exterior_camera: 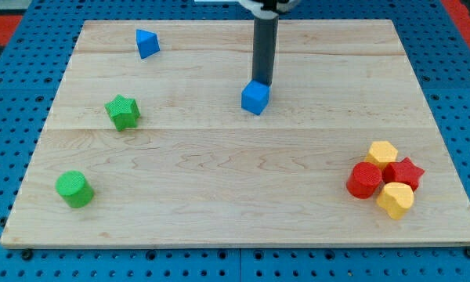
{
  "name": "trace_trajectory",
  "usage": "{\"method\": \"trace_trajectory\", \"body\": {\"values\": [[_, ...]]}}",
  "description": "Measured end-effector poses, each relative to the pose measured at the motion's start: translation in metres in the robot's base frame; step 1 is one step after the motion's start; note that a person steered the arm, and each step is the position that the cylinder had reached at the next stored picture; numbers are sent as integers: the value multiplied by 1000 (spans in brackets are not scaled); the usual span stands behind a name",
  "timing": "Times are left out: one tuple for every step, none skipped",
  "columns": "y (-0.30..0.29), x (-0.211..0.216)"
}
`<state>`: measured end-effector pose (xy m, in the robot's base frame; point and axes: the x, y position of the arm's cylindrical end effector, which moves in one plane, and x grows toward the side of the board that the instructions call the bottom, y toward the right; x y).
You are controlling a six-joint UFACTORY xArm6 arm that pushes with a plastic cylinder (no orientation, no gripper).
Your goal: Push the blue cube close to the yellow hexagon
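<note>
The blue cube lies on the wooden board a little above the middle. My tip is right at the cube's upper right edge, touching it or nearly so. The yellow hexagon sits at the view's right, at the top of a tight cluster of blocks. It is far to the right of the cube and below it.
The cluster also holds a red cylinder, a red star and a second yellow block. A blue wedge-like block lies at the top left. A green star and a green cylinder lie at the left.
</note>
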<state>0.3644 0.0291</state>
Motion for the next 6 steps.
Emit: {"method": "trace_trajectory", "body": {"values": [[-53,5],[-42,35],[30,40],[30,23],[69,43],[106,89]]}}
